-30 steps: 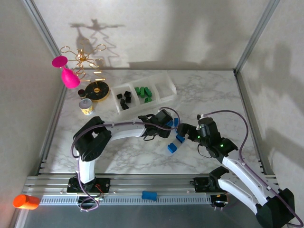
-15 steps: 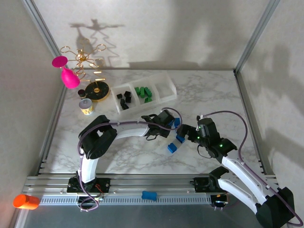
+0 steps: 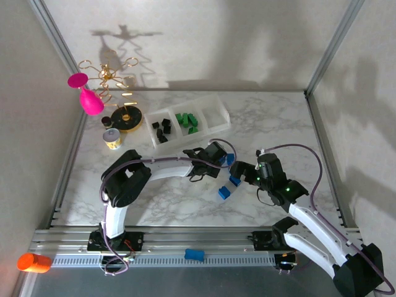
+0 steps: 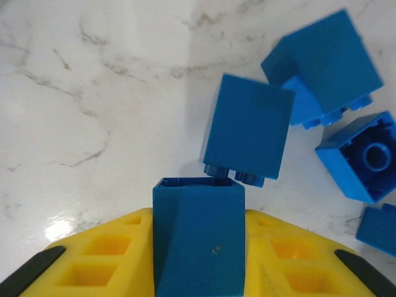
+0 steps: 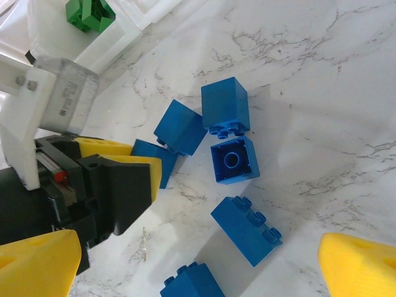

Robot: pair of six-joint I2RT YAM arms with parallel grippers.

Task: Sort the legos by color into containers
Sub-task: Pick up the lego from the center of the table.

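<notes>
left tool [image 4: 198, 263] clamped on one blue lego [image 4: 198, 229], low over table [image 4: 93, 93] | right tool [image 5: 198, 272] spread wide above loose blue legos [image 5: 232, 159] | tray [image 3: 218, 117] well apart: black legos [image 3: 161, 130] in left compartment, green legos [image 3: 187, 120] in middle

A white marbled table [image 3: 272, 124] stands between pale walls [image 3: 216, 37] crossed by hard shadows.
</notes>
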